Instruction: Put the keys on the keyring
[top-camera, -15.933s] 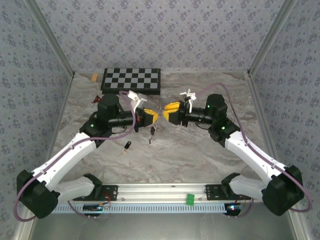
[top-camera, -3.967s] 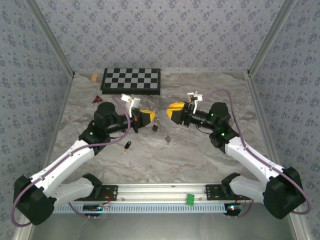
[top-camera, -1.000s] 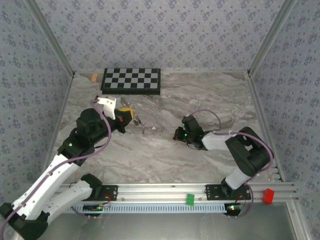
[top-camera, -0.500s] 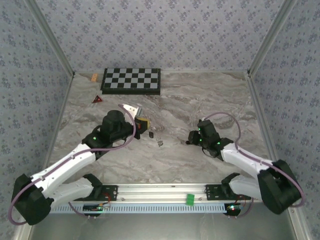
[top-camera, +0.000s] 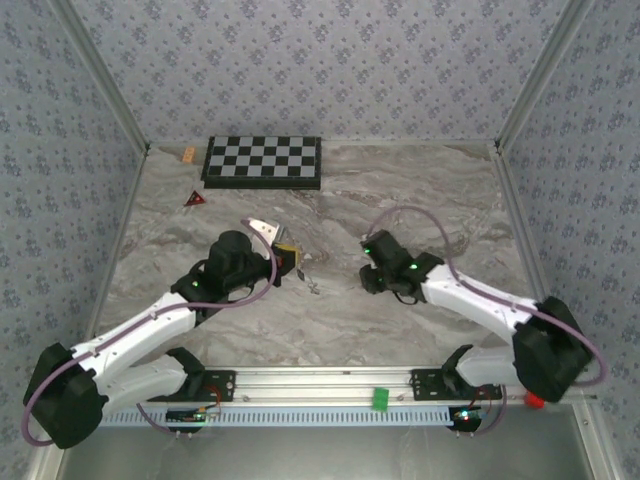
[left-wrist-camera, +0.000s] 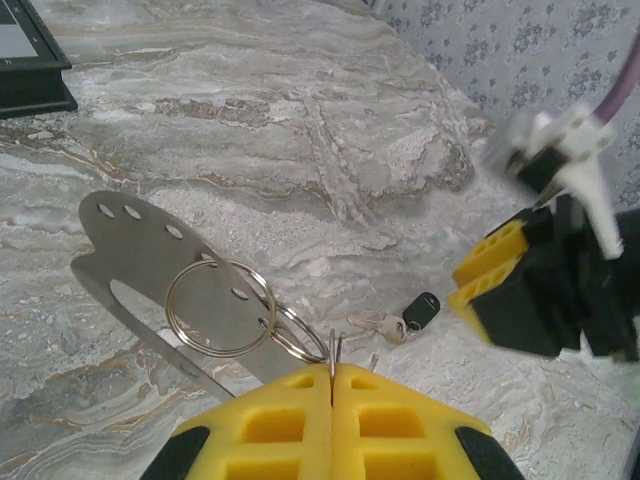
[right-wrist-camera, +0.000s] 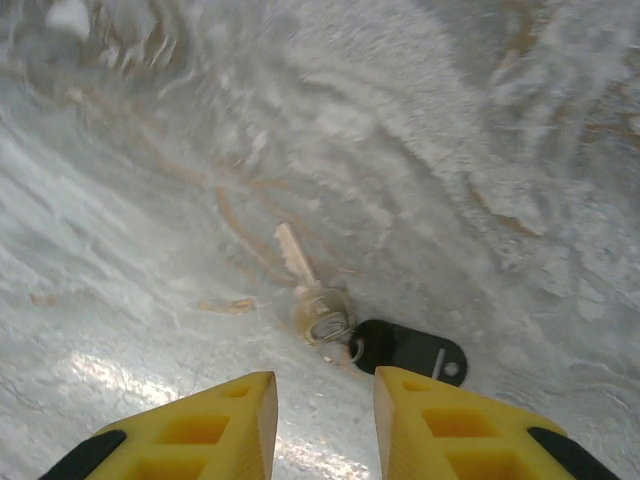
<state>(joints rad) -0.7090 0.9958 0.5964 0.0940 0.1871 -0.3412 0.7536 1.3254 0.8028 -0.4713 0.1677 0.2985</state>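
Note:
My left gripper (left-wrist-camera: 331, 368) is shut on a thin wire ring at its fingertips. Linked to that wire are the keyring loops (left-wrist-camera: 270, 320) and a flat metal plate (left-wrist-camera: 130, 245) with holes, all hanging in front of the fingers. One key (right-wrist-camera: 300, 265), with a silver blade and a black tag (right-wrist-camera: 410, 352), lies flat on the marble. My right gripper (right-wrist-camera: 322, 410) hovers open just above it, one yellow finger on each side, touching nothing. From above, the left gripper (top-camera: 292, 262) and right gripper (top-camera: 366, 280) face each other, with the key (top-camera: 313, 288) between them.
A checkerboard (top-camera: 263, 160) lies at the back left. A small red triangle (top-camera: 195, 199) and a tan piece (top-camera: 188, 155) sit near it. A green block (top-camera: 380, 398) rests on the front rail between the arm bases.
The right gripper has swung down and toward the front. The left gripper has edged toward the front, still clamped on the ring.

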